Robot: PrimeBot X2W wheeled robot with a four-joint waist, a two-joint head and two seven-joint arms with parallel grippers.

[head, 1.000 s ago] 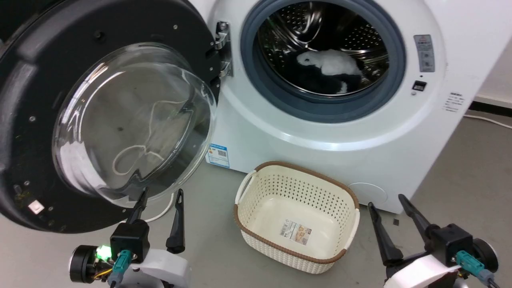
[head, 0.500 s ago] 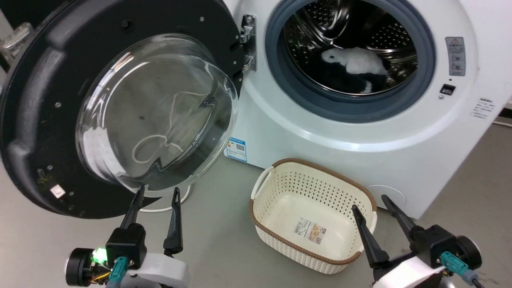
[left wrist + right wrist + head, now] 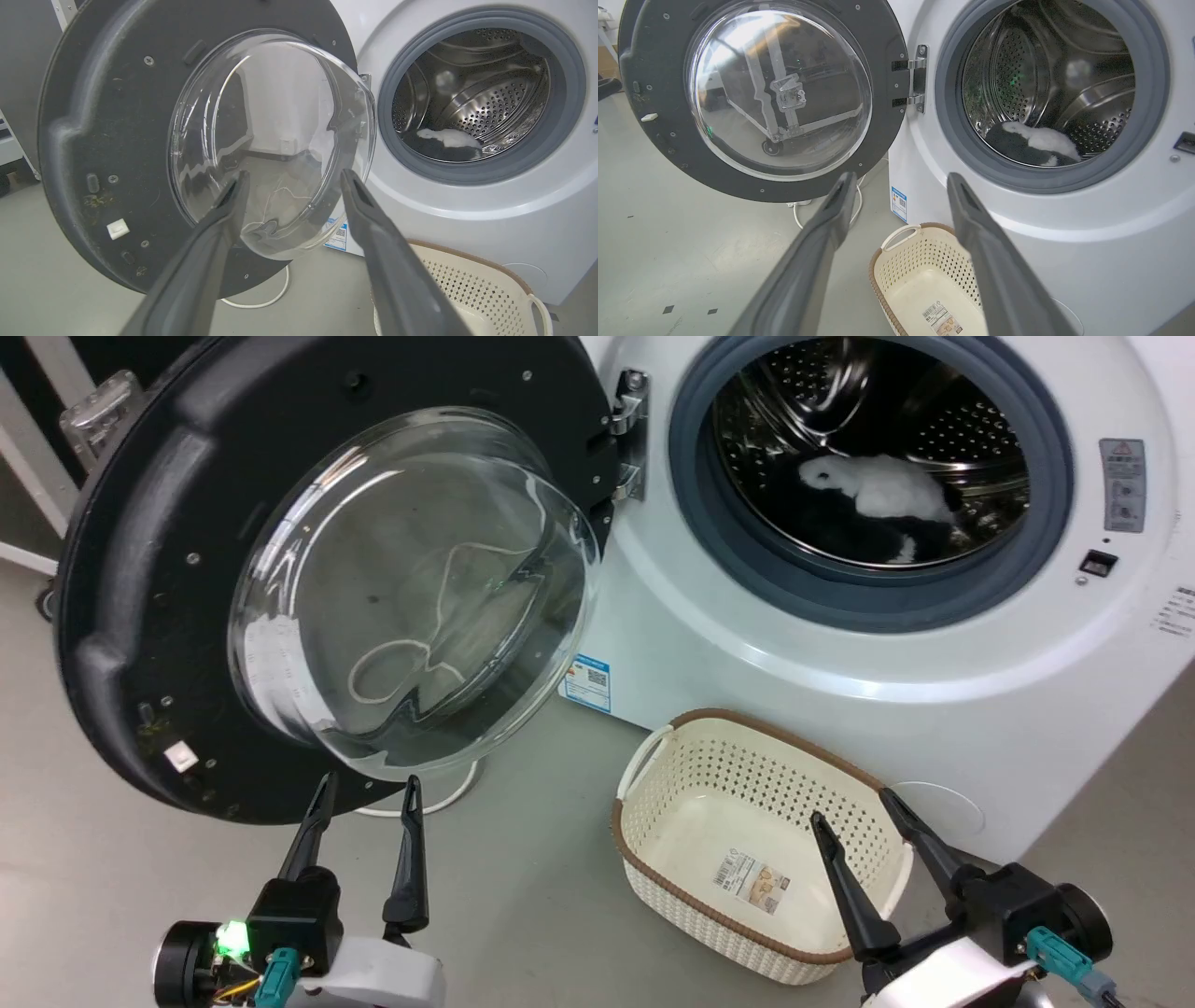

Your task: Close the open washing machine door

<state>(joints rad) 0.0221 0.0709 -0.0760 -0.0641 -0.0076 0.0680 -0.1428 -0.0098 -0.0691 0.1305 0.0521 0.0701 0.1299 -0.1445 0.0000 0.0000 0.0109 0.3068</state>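
The washing machine door (image 3: 140, 579) hangs wide open to the left of the drum opening (image 3: 873, 476), its bulging glass bowl (image 3: 411, 588) facing me and its metal hinge (image 3: 630, 434) at its right edge. In the wrist views the washing machine door (image 3: 107, 140) (image 3: 887, 121) stands equally wide. My left gripper (image 3: 366, 784) is open just below the door's lower rim, apart from it, with nothing between its fingers. My right gripper (image 3: 850, 805) is open over the basket, also with nothing held.
A cream perforated basket (image 3: 653, 775) with a brown rim sits on the grey floor before the white machine (image 3: 794, 681). White and dark laundry (image 3: 878, 495) lies in the drum. A white cable (image 3: 457, 793) loops on the floor under the door.
The whole head view has shifted right, so the camera has turned left. Door stays equally open. Both grippers stay open; the right one now shows over the basket.
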